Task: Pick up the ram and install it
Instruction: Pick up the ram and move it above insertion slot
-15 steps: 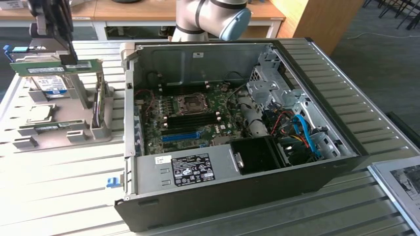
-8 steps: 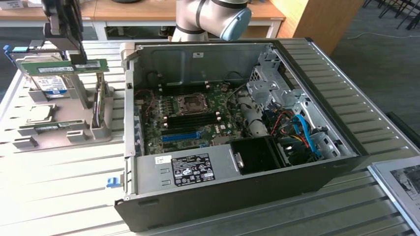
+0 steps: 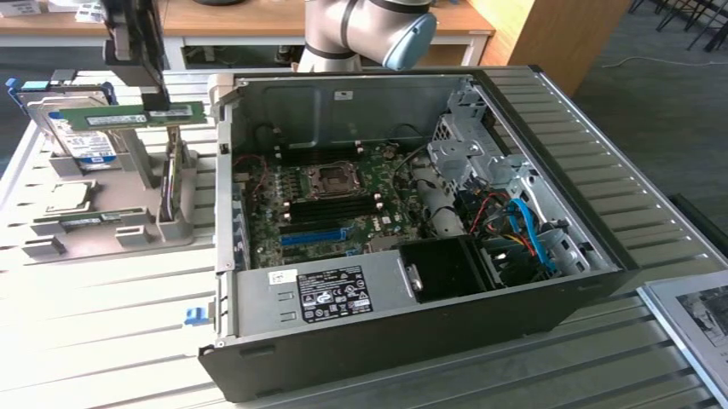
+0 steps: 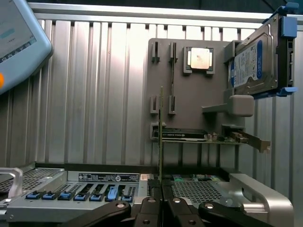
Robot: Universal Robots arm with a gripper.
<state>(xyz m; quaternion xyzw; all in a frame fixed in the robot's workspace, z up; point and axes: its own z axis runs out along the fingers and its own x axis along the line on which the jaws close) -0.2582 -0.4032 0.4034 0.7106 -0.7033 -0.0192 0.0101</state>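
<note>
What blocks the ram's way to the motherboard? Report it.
The gripper holds the ram over the tray beside the open case. The case's side wall stands between it and the motherboard. Nothing visible covers the board from above.

There are two ram (image 3: 131, 115) sticks, one clamped in the one gripper (image 3: 159, 107) and one standing in the grey holder. One open computer case (image 3: 455, 341) sits on the tabletop (image 3: 102, 341). Inside it lies one motherboard (image 3: 330, 204) with one processor socket (image 3: 333, 177) and one long blue slot (image 3: 313, 236). At the case's nine o'clock in the exterior view stands one grey holder (image 3: 119, 243). It bears one hard drive (image 3: 80, 141) and one square silver chip (image 3: 66, 197). One robot arm (image 3: 364, 30) rises at the case's twelve o'clock.
</note>
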